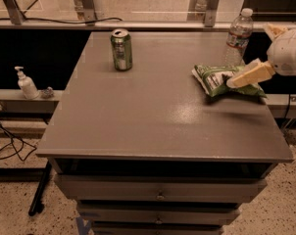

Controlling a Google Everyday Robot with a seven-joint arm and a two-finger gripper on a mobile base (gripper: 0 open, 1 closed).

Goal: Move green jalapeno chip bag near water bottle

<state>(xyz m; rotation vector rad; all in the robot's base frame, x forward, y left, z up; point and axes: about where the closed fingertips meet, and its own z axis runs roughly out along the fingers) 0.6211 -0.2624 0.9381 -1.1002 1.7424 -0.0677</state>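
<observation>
The green jalapeno chip bag [217, 79] lies crumpled and flat on the right side of the grey table [153, 111]. The water bottle [239, 34] stands upright just behind it, near the table's far right corner. My gripper [248, 57] comes in from the right edge, above the bag's right end and in front of the bottle. It is open and holds nothing. One cream finger [250, 74] slants down over the bag's right part and hides it; the other finger [274, 31] points up beside the bottle.
An upright green drink can [121, 50] stands at the table's far left. A white pump dispenser bottle [27, 83] sits on a low ledge to the left. Drawers run below the table's front edge. Cables lie on the floor at the left.
</observation>
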